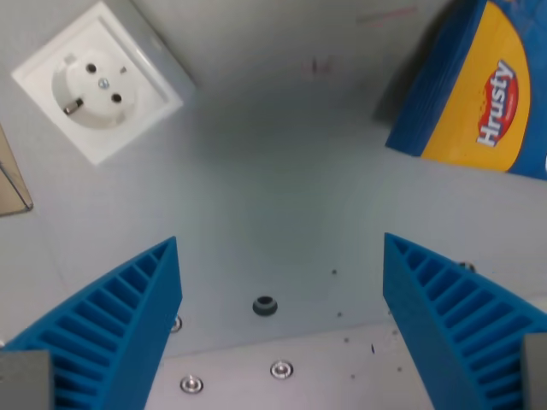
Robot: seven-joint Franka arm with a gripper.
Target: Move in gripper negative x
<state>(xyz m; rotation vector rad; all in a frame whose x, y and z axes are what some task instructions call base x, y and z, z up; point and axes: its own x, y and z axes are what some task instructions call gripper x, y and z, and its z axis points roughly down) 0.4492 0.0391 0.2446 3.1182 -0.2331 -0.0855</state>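
My gripper (282, 282) is open and empty. Its two blue ribbed fingers (120, 325) stand wide apart at the bottom of the wrist view, above a bare grey table (282, 171). Nothing lies between the fingers. A white wall socket (98, 81) lies on the table at the wrist view's upper left. A blue and yellow "Hrusty" box (483, 85) lies at the wrist view's upper right. Both are well ahead of the fingertips.
A small black hole (265, 306) and several metal screws (280, 370) sit in the table surface near the bottom between the fingers. A tan edge of another object (10, 175) shows at the far left.
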